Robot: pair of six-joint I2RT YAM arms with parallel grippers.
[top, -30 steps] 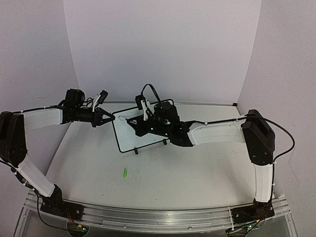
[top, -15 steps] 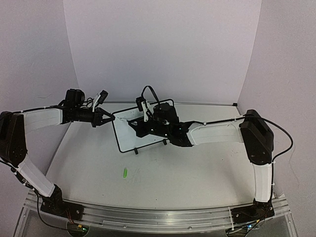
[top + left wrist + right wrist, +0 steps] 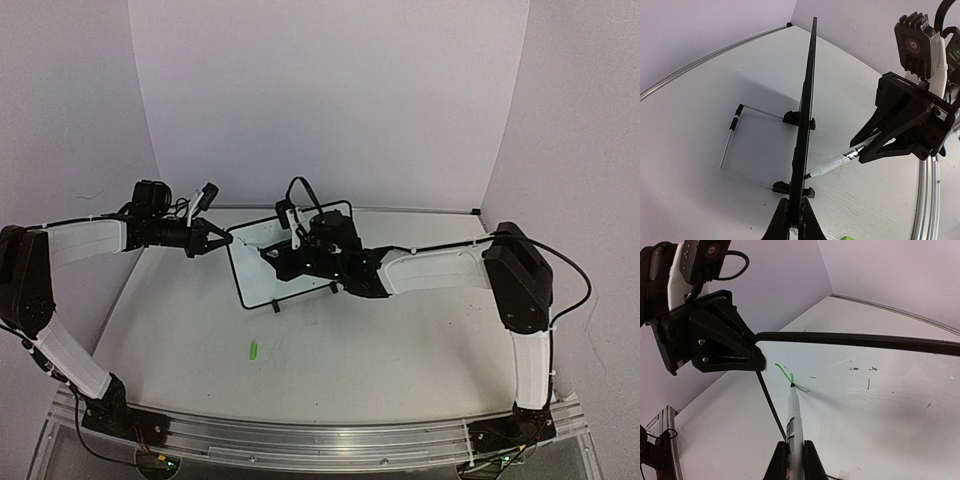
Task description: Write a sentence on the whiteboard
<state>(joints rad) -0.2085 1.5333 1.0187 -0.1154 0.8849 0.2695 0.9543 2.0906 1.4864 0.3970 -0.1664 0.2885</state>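
Here, from above, the board [image 3: 256, 268] stands upright on the desk [image 3: 380, 350], towards the far wall, its white face turned to the right arm. The left pincer [image 3: 224, 240] comes from the left and is closed on the board's upper left corner. The right pincer [image 3: 270, 254] reaches in front of the face; what it grips I cannot tell from this view. A small green piece [image 3: 253, 350] lies on the desk, well apart from the board.

In the left wrist view the board [image 3: 808, 90] is seen edge-on, as a thin black line. The left pincer [image 3: 792, 222] is clamped on its near end, one finger on each side. Two black feet [image 3: 799, 119] carry the board on the desk [image 3: 700, 100], and a wire stand [image 3: 730, 145] lies flat behind it. The right pincer [image 3: 862, 150] is closed on a white marker [image 3: 832, 163], whose dark tip touches the face close to the left pincer.

In the right wrist view the right pincer [image 3: 791, 462] is clamped on the marker [image 3: 792, 420]. The tip rests on the board [image 3: 865, 405], at the end of a short green stroke [image 3: 785, 372] near the corner. The left pincer [image 3: 715, 342] grips that corner. Some small dark marks are on the face, right of the stroke.
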